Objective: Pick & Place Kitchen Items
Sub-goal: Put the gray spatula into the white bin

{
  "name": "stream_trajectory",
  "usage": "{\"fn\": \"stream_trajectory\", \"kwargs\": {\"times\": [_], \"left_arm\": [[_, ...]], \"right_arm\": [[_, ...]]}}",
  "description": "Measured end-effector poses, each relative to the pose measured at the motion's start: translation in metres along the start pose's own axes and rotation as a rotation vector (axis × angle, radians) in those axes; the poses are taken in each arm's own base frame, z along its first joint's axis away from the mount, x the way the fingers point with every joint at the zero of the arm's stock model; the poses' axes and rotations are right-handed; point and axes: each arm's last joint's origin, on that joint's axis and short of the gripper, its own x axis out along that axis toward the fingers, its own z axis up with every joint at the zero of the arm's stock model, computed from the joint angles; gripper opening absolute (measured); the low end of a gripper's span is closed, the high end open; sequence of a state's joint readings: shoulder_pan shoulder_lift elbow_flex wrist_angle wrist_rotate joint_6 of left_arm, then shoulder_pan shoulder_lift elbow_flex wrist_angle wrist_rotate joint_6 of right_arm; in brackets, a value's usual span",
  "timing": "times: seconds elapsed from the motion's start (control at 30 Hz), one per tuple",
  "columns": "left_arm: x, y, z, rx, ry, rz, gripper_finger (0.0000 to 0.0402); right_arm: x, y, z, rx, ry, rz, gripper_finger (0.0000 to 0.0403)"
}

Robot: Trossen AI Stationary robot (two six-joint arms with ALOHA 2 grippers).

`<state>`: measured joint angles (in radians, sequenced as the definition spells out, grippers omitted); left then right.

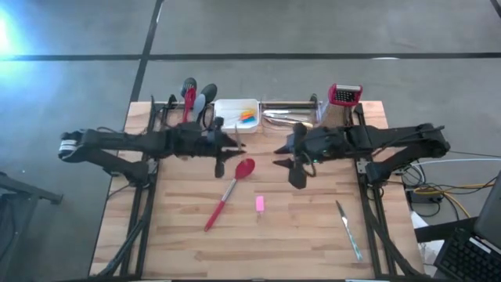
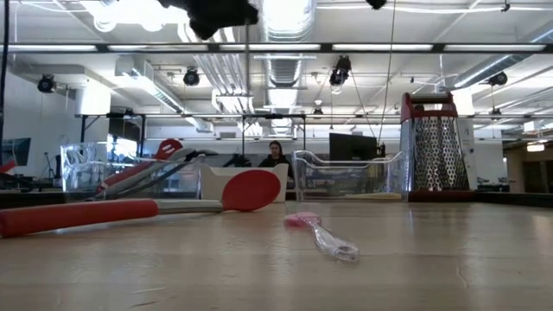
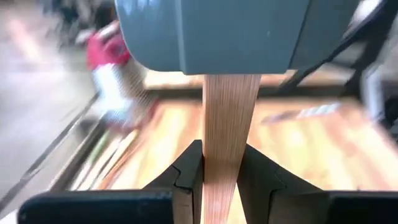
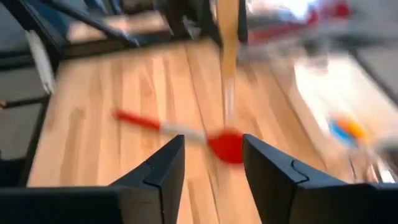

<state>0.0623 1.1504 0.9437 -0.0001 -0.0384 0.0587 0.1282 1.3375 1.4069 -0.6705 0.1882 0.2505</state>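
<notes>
My left gripper (image 1: 238, 146) hovers over the table's middle, shut on a spatula (image 3: 229, 112) that has a wooden handle and a grey head (image 3: 211, 31). My right gripper (image 1: 279, 156) faces it from the right, close by and open, with nothing between its fingers (image 4: 158, 171). Below them a red spoon (image 1: 232, 190) lies flat on the table. A pink block (image 1: 260, 204) rests to its right, and a knife (image 1: 348, 227) lies flat near the right front corner. My left gripper pinches the spatula's wooden handle (image 3: 221, 183) between its two fingers, some way below the grey head. The fingers come about level from the table's left and lie across the handle. The spatula is lifted clear of the table, head above the fingers.
At the far edge stand a white tray (image 1: 227, 106) holding blue and orange pieces, a clear bin (image 1: 286, 116), a red-topped grater (image 1: 344, 97), and red and grey utensils (image 1: 196, 98) at the far left. In the low view a person sits in the room behind the table.
</notes>
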Motion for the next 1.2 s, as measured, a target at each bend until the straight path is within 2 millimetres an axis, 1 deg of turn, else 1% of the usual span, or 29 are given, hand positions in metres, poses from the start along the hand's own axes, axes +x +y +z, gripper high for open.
{"fn": "stream_trajectory", "kwargs": {"times": [0.1,0.2,0.3,0.43,0.57,0.67,0.8,0.93,1.03,1.2], "left_arm": [[-0.014,0.019,0.014,0.025,0.159,0.098,0.0071],[-0.025,0.043,0.029,0.023,0.311,0.215,0.0071],[-0.033,0.073,0.045,-0.025,0.451,0.305,0.0071],[-0.038,0.115,0.064,-0.111,0.631,0.418,0.0071],[-0.031,0.152,0.068,-0.204,0.822,0.475,0.0071],[-0.017,0.173,0.06,-0.274,0.975,0.466,0.0071],[0.014,0.191,0.038,-0.314,1.163,0.401,0.0071],[0.043,0.203,0.016,-0.298,1.236,0.351,0.0071],[0.056,0.21,0.0,-0.278,1.292,0.321,0.0071],[0.074,0.219,-0.025,-0.225,1.402,0.369,0.0071]], "right_arm": [[-0.014,-0.005,-0.008,0.064,0.042,-0.022,0.0161],[-0.014,-0.008,-0.02,0.087,0.111,-0.056,0.0161],[-0.004,-0.01,-0.033,0.088,0.165,-0.076,0.0157],[0.002,-0.014,-0.043,0.071,0.188,-0.091,0.015],[0.012,-0.017,-0.056,0.054,0.234,-0.11,0.0145],[0.014,-0.019,-0.06,0.051,0.244,-0.115,0.0144],[0.019,-0.02,-0.068,0.039,0.277,-0.124,0.0147],[0.021,-0.021,-0.076,0.035,0.298,-0.131,0.0151],[0.023,-0.022,-0.082,0.031,0.318,-0.136,0.0153],[0.028,-0.025,-0.092,0.026,0.351,-0.148,0.0148]]}}
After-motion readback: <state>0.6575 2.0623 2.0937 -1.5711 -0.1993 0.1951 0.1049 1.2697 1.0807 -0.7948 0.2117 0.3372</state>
